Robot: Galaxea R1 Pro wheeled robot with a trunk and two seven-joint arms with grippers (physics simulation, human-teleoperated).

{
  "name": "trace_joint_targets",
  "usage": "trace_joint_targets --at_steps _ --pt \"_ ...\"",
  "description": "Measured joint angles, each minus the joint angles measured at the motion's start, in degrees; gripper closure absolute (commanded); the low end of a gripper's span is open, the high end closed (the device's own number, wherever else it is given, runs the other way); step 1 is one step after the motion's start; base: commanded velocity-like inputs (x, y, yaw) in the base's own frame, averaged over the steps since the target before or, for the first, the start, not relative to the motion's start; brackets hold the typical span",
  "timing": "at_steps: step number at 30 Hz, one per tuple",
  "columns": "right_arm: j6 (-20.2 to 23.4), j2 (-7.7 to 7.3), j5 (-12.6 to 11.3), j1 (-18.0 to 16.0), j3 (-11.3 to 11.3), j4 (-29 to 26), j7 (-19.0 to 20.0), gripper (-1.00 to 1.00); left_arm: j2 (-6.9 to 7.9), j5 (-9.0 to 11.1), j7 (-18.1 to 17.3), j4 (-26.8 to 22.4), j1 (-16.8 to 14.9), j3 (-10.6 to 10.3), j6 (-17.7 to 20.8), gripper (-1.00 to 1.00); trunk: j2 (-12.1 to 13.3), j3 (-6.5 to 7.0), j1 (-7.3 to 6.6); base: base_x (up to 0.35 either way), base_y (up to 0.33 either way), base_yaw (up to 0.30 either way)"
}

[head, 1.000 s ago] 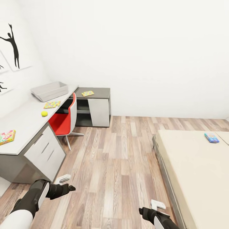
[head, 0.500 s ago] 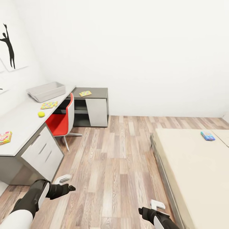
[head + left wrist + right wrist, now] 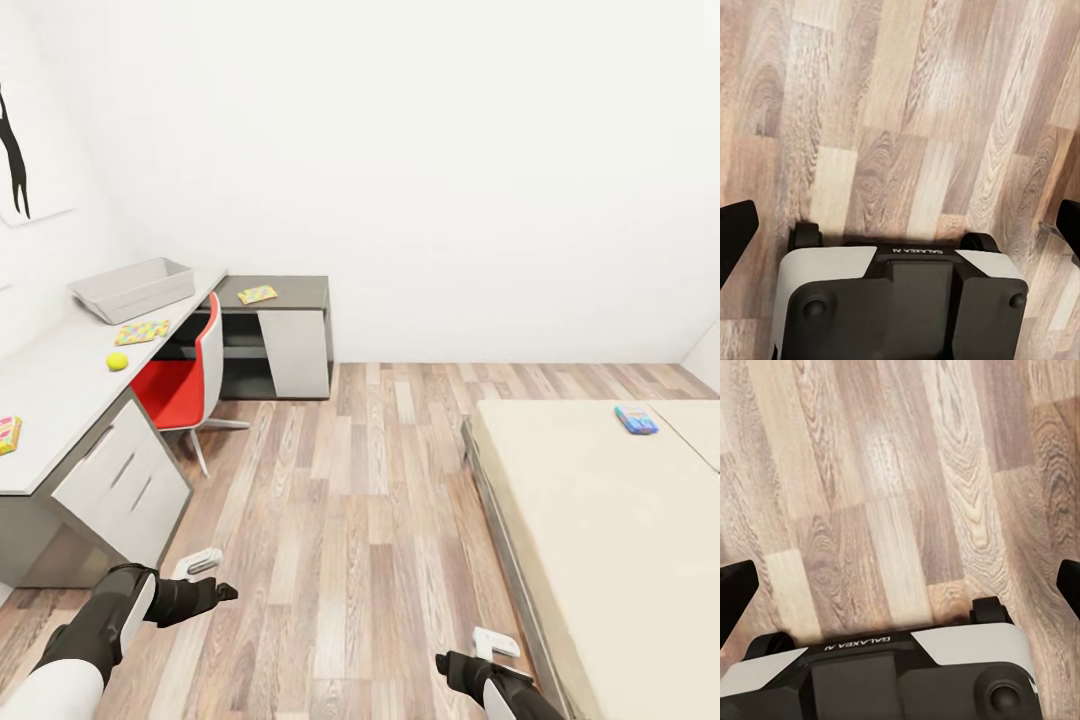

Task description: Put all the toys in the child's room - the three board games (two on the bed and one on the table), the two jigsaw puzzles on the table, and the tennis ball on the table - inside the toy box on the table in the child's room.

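Down low, left gripper (image 3: 205,562) and right gripper (image 3: 497,643) both hung spread wide, empty, over floor (image 3: 370,500).

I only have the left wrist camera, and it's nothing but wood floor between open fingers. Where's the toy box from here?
Observer: In the head view, the toy box sits at the far end of the table's pale top, ahead and to the robot's left.
Operator: Anything lying near it?
Observer: A jigsaw puzzle lies just in front of the box, apart from it. The tennis ball is a little nearer the robot on the same top.
Operator: And on the bed?
Observer: One small blue board game lies on the bed, ahead and to the robot's right.
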Motion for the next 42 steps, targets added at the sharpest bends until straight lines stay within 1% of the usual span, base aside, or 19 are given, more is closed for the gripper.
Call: trace_joint_targets --at_steps 19,30,42 --pt "0.00 0.02 0.00 -0.02 0.02 0.06 -0.02 -1.00 -0.01 0.00 0.00 0.00 0.00 0.00 0.01 -1.00 0.00 0.00 0.00 -0.063 -0.006 0.000" --pt "0.00 0.03 0.00 -0.01 0.01 0.06 -0.02 -1.00 -0.01 0.00 0.00 0.00 0.00 0.00 -0.01 -1.00 0.00 0.00 0.00 -0.057 -0.047 0.000" --pt "0.00 0.06 0.00 -0.02 0.05 0.06 -0.12 -1.00 -0.16 0.00 0.09 0.00 0.00 0.00 -0.01 -1.00 0.00 0.00 0.00 -0.002 -0.134 0.000"
